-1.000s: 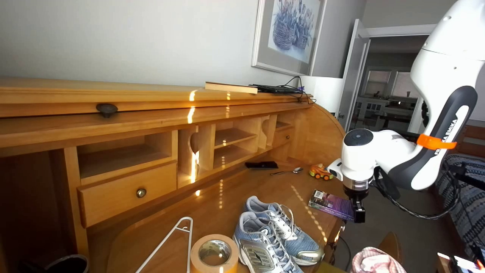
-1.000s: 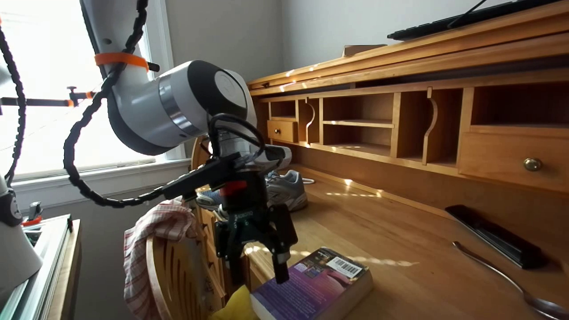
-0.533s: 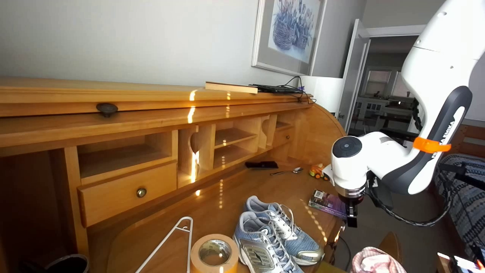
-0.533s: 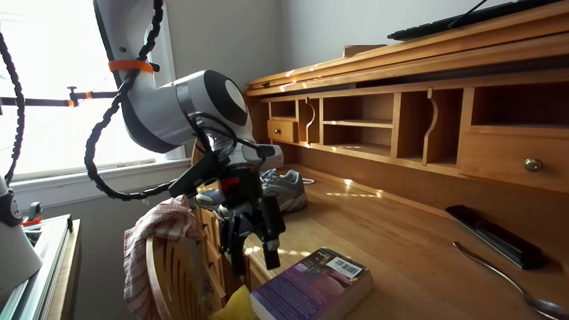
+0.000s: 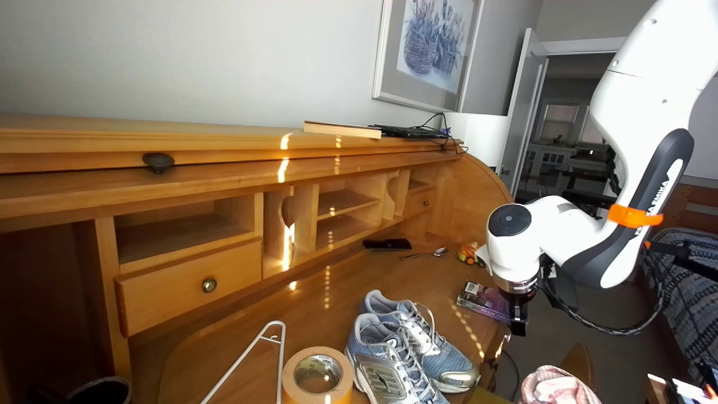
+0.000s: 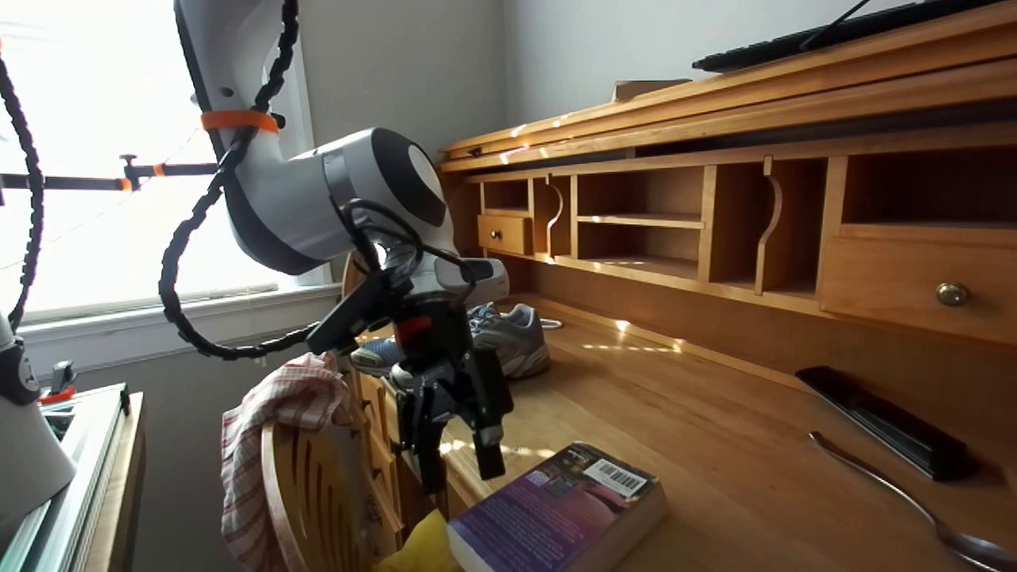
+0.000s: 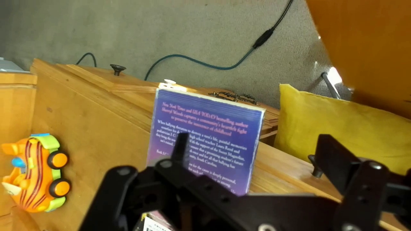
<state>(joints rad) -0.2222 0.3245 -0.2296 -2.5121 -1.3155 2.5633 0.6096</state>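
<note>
claw hangs by the front edge of the desk, jaws spread wide, nothing between them, no hold on anything. nearest thing is the purple book, lying flat on the desk at its front edge, back cover up, barcode showing. in the wrist view one jaw overlaps the book, the other sits off to the side past it. no contact that i can see; claw looks a bit above the book, exact gap hard to tell.

progress, my read: early. claw is near the book, that's about all. no grip made, book not lifted. left, as i judge it: any contact or hold at all.

around it: toy car on the desk, apart from the book. yellow cushion lower down, past the desk edge. spoon and a long black object further back on the desk, can't tell what the black one is. well apart from the book: pair of shoes, tape roll, white hanger. checked towel over the chair.
</note>
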